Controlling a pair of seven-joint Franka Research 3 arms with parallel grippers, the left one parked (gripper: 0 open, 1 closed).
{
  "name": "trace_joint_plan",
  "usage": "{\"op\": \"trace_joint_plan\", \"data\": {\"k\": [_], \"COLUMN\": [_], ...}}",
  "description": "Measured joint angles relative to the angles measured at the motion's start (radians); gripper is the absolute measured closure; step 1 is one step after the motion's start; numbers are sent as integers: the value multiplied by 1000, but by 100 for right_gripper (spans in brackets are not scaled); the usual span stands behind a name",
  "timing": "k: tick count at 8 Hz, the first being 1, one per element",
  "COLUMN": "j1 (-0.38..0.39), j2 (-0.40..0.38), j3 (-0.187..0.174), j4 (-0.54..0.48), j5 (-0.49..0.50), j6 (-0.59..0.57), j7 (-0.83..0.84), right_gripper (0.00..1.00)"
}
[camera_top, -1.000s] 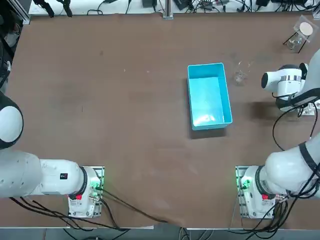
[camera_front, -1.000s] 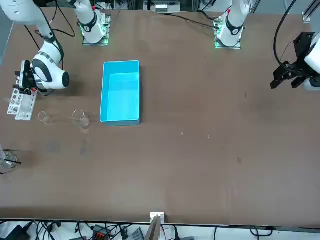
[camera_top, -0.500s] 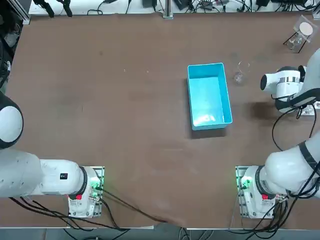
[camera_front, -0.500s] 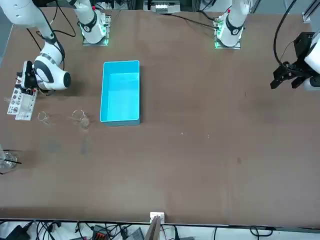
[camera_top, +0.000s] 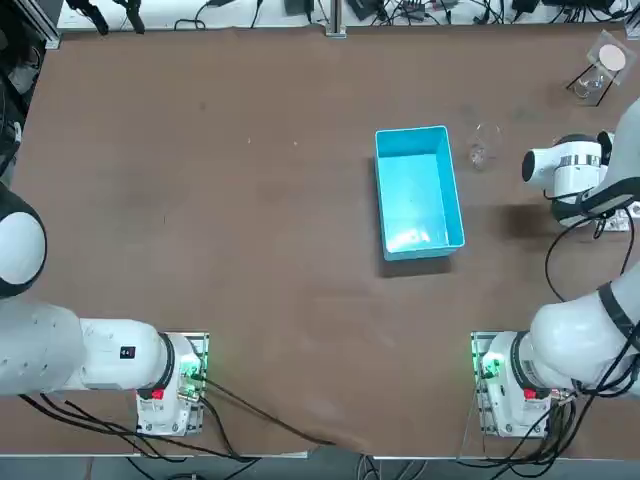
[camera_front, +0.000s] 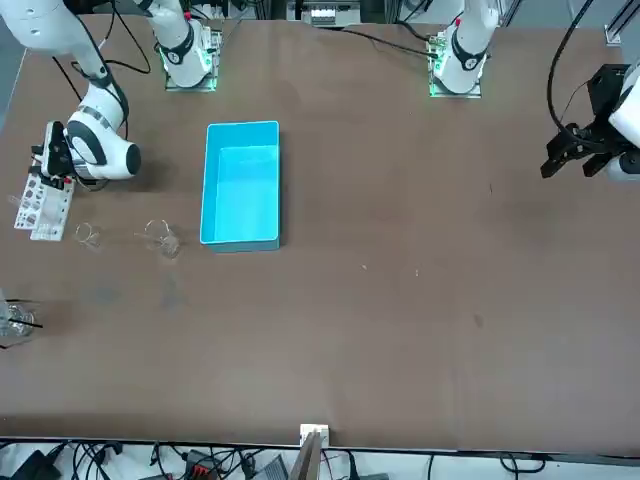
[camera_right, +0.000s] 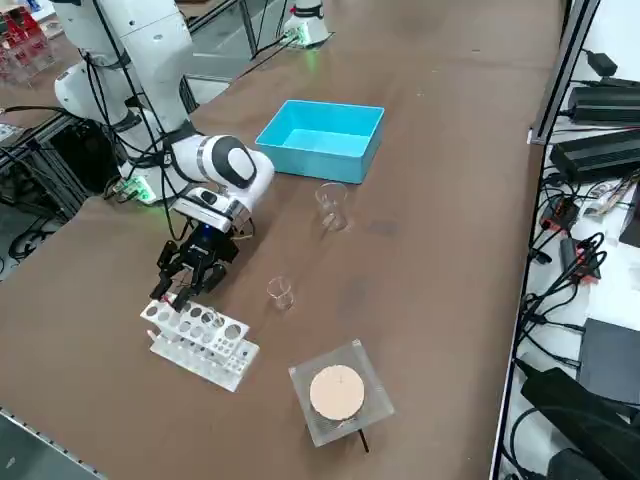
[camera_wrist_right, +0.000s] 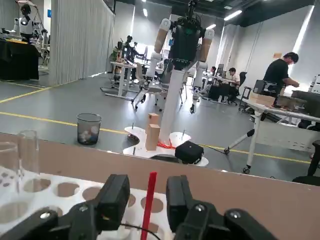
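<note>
- Soft, even light falls from overhead on the table (camera_top: 250, 200), with no hard shadows.
- A pale sheen lies in the near end of the tray (camera_top: 380, 200).
- 1 soft dark patch of shade sits on the table beside the right arm (camera_top: 560, 165).
- The right gripper (camera_right: 183, 280), fingers apart over the rack (camera_right: 215, 350) at the table's right edge, stands dark in the arm's shade.
- Green lamps glow at the 2 bases (camera_top: 495, 370).
- Behind the right gripper, the hall's ceiling strips (camera_wrist_right: 232, 15) glare white.

Matt black pincer (camera_right: 185, 275) over white plastic rack (camera_right: 200, 338), near clear glass beaker (camera_right: 332, 206).
</note>
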Motion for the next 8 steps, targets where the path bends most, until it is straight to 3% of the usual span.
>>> {"op": "trace_joint_plan", "data": {"k": [4, 7, 8], "j1": [-6, -6, -6], "j2": [4, 6, 6], "j3": [0, 0, 0], "j4": [0, 0, 0], "j5": [-13, -13, -13], "j6": [0, -1, -1], "j7": [4, 6, 6], "right_gripper": [59, 83, 87]}}
